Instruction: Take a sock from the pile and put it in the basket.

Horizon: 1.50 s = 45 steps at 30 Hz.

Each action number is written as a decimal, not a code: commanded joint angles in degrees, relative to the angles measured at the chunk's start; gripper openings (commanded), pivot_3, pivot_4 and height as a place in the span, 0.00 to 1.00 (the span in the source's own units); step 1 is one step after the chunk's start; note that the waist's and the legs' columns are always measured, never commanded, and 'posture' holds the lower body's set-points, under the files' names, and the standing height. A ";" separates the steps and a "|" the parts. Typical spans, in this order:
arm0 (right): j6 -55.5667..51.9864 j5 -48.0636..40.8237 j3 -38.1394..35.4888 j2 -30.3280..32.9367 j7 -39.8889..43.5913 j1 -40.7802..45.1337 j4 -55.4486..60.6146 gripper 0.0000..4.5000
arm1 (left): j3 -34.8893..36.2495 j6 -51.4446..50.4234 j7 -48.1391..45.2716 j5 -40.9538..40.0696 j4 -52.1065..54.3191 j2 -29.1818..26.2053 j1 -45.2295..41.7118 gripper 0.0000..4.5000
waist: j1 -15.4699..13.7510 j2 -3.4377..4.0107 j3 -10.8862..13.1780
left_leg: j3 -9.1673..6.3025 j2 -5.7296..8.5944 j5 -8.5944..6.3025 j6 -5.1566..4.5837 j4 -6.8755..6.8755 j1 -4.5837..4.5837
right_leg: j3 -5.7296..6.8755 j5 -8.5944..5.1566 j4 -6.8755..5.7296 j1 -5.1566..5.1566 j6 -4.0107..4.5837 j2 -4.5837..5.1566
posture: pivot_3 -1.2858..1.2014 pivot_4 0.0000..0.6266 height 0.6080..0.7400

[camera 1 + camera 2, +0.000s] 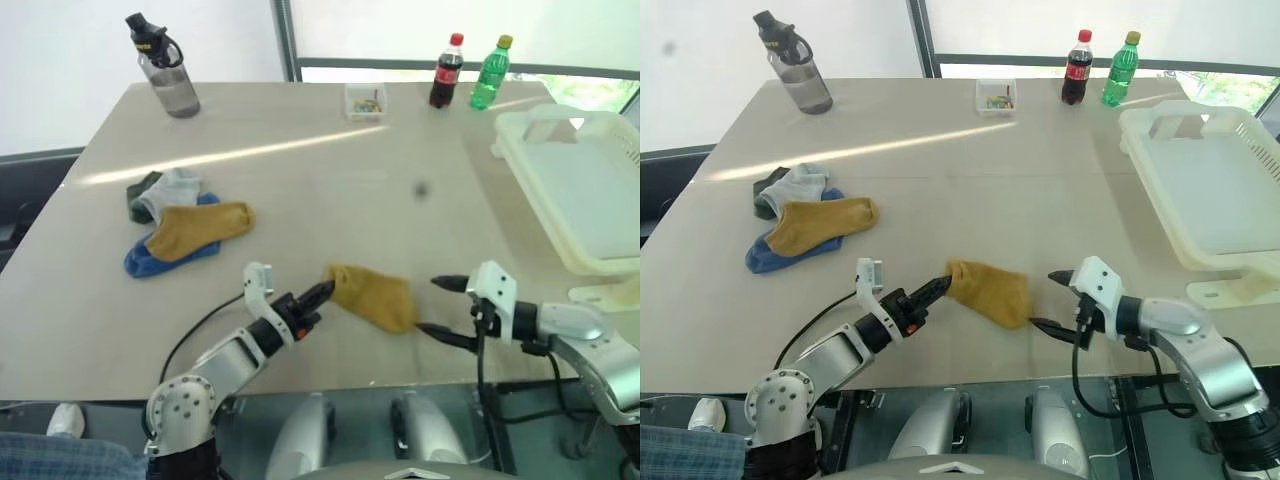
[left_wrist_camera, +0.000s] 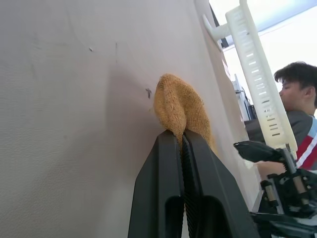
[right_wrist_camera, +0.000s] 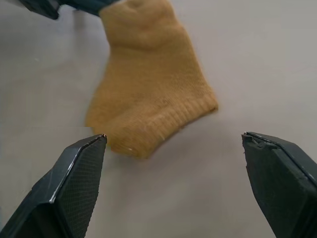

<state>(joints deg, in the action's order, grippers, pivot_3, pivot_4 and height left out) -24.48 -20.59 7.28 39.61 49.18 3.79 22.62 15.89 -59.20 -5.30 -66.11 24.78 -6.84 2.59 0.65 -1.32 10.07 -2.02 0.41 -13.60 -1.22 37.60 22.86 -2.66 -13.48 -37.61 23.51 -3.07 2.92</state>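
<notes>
**Sock held, handover pending**

Your left gripper point(image 1: 322, 293) is clamped on one end of the mustard-yellow knit ankle sock point(image 1: 375, 296), which hangs over the pale table. Your right gripper point(image 1: 1052, 300) stands wide apart just beside its free end. This looks like a handover: next, close the right on the sock, then carry it to the cream-white perforated plastic basket point(image 1: 560, 215) on the right.

Large beige table point(image 1: 330, 190) with a bright streak of light point(image 1: 230, 155) running across it. White wall point(image 1: 70, 70) behind on the left, dark vertical window frame point(image 1: 286, 38) next to it, window point(image 1: 450, 20) glowing bright. Greenery outside at far right point(image 1: 600, 92). Dark floor under the near table edge
</notes>
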 commanded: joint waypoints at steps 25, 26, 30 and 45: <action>-3.85 11.68 3.10 -4.21 -10.98 11.07 -8.86 1.00 | -5.38 2.51 9.58 -7.92 -4.99 -0.77 -4.11 0.02 | -0.30 -0.04 -0.04 | -0.05 0.11 0.01 -0.01 0.01 0.00 | 0.03 0.02 0.01 -0.02 -0.01 0.02 | 0.52 0.24 1.00; -3.69 11.79 2.94 -4.16 -10.87 10.93 -8.80 1.00 | -5.20 2.92 10.23 -7.75 -5.14 -0.59 -4.19 0.02 | -0.27 -0.04 -0.04 | -0.06 0.11 0.01 -0.01 0.00 0.00 | 0.04 0.09 0.01 -0.02 -0.14 0.00 | 0.52 0.24 1.00; -4.19 10.88 2.33 -3.39 -9.43 10.20 -7.61 1.00 | -4.79 4.75 11.43 -6.60 -4.90 -0.40 -3.82 0.02 | -0.19 -0.03 -0.05 | -0.04 0.09 0.01 -0.01 -0.02 -0.01 | 0.02 0.09 0.02 -0.02 -0.13 0.01 | 0.52 0.24 1.00; -6.62 8.85 0.34 -1.28 -6.21 7.93 -4.64 1.00 | -6.31 8.04 10.57 -2.61 0.84 -3.79 0.37 0.84 | 0.17 0.00 -0.08 | 0.01 0.03 0.01 0.00 -0.06 -0.07 | -0.02 -0.02 0.03 -0.01 0.05 -0.04 | 0.52 0.24 1.00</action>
<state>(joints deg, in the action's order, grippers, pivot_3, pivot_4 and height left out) -30.93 -11.26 9.80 37.39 42.50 12.08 16.10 8.96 -52.02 5.04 -71.32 24.73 -9.41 1.53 0.82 -1.31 9.98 -2.02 0.43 -13.59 -1.23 37.53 22.79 -2.68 -13.50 -37.57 23.50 -3.02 2.87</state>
